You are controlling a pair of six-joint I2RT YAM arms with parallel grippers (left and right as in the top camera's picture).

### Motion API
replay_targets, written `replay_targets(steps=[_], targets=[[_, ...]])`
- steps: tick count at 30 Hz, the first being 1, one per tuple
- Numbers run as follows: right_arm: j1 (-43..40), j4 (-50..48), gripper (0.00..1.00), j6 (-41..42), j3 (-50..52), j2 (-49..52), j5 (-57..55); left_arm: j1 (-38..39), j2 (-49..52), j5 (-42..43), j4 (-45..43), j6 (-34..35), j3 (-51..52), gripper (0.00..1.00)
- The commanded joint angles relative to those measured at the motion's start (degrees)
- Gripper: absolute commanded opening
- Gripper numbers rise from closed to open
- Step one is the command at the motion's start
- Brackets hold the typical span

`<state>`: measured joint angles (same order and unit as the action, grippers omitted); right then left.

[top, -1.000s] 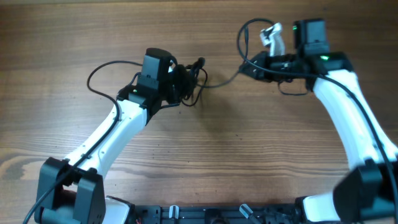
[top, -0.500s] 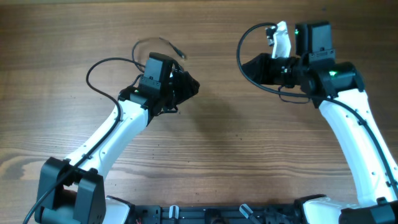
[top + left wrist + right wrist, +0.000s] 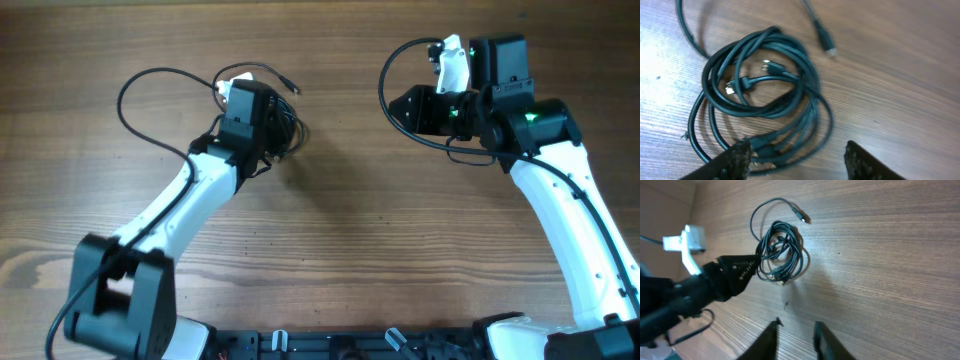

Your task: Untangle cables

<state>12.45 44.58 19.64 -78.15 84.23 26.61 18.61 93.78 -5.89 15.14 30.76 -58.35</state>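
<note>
Wood-grain table (image 3: 350, 230) fills every view, brown and streaked. On it, left of centre and toward the far side in the overhead view, lie the cables (image 3: 765, 95): thin black cords wound into a loose coil of several overlapping loops. Two small plug ends (image 3: 747, 82) rest inside the ring. One free end (image 3: 826, 42) runs out past the coil on the far side and finishes in a small metal-tipped plug lying flat on the wood.

The left claw (image 3: 797, 162) hangs just over the near edge of the coil, its jaws standing wide apart. The nearest loops pass under the gap between its fingertips (image 3: 737, 157). One tip looks close to a loop, though whether it touches cannot be told. Nothing is pinched between the jaws, and the coil rests flat on the table.

The right claw (image 3: 796, 342) is at the far right, well apart from the cables. Its two fingers stand a little apart with only bare wood showing between them; it holds nothing.
</note>
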Motion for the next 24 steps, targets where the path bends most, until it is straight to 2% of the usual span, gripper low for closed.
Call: replay_targets(steps=[1, 2, 6, 11, 16, 24], targets=[[0.1, 0.0, 0.37, -0.2, -0.1, 0.7, -1.3, -0.3, 5.4, -5.9, -0.7, 8.9, -0.1, 0.59], [0.1, 0.1, 0.39, -0.2, -0.1, 0.7, -1.3, -0.3, 6.5, -7.1, -1.0, 13.2, -0.1, 0.59], [0.1, 0.1, 0.41, -0.2, -0.1, 0.7, -1.3, -0.3, 9.0, -10.4, -2.0, 23.0, -0.1, 0.59], [0.1, 0.1, 0.42, -0.2, -0.1, 0.7, -1.4, -0.3, 13.1, -12.9, -6.3, 30.2, -0.1, 0.62], [0.1, 0.1, 0.42, -0.2, -0.1, 0.7, -1.4, -0.3, 14.7, -12.9, -9.5, 30.1, -0.1, 0.62], [0.1, 0.1, 0.42, -0.2, -0.1, 0.7, -1.4, -0.3, 14.8, -12.8, -9.6, 30.1, -0.1, 0.43]])
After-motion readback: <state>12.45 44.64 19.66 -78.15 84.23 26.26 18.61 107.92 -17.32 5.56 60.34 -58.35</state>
